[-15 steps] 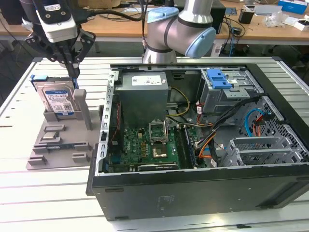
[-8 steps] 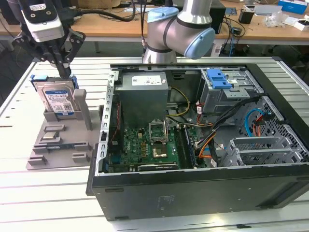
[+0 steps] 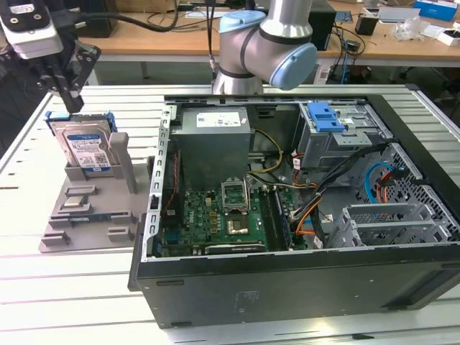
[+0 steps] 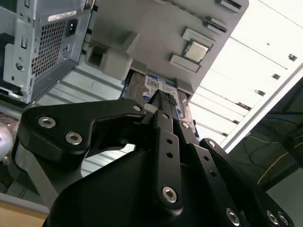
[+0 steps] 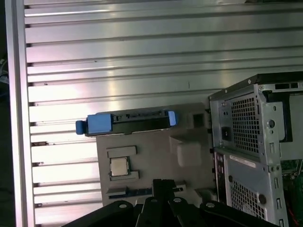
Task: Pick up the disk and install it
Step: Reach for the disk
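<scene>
The disk (image 3: 85,149) stands on edge in a grey holder (image 3: 86,215) on the slatted table (image 3: 72,302), label facing the exterior view, blue rails along its upper edge. The gripper (image 3: 74,106) hangs just above that edge, apart from it, fingers drawn together and holding nothing. In the second wrist view the fingertips (image 4: 163,97) (image 5: 163,182) line up over the disk (image 4: 161,87) (image 5: 137,122). The open case (image 3: 287,287) stands just beside the holder on the exterior view's right. We note bare table on the holder's other side. A blue bracket (image 3: 327,115) sits at the case's far wall.
</scene>
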